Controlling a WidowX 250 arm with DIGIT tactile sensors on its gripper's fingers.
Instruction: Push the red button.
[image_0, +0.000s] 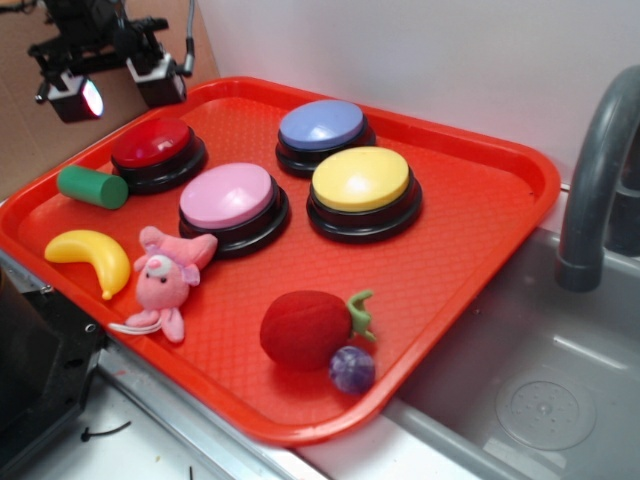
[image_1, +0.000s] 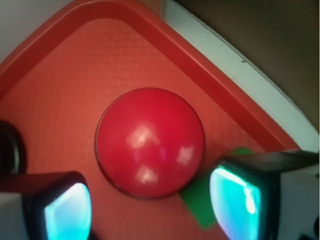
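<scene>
Red tray (image_0: 480, 180), 3 other buttons, green cylinder (image_0: 92, 186), banana (image_0: 90, 256), strawberry (image_0: 305, 329)

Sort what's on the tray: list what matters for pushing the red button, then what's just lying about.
For the job:
red button
pincer, open above it

Lying about:
pink button
blue button
yellow button
green cylinder
toy banana
pink plush
strawberry toy
purple ball

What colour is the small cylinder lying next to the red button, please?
Green. The cylinder shows best in the exterior view, beside the red button.
</scene>
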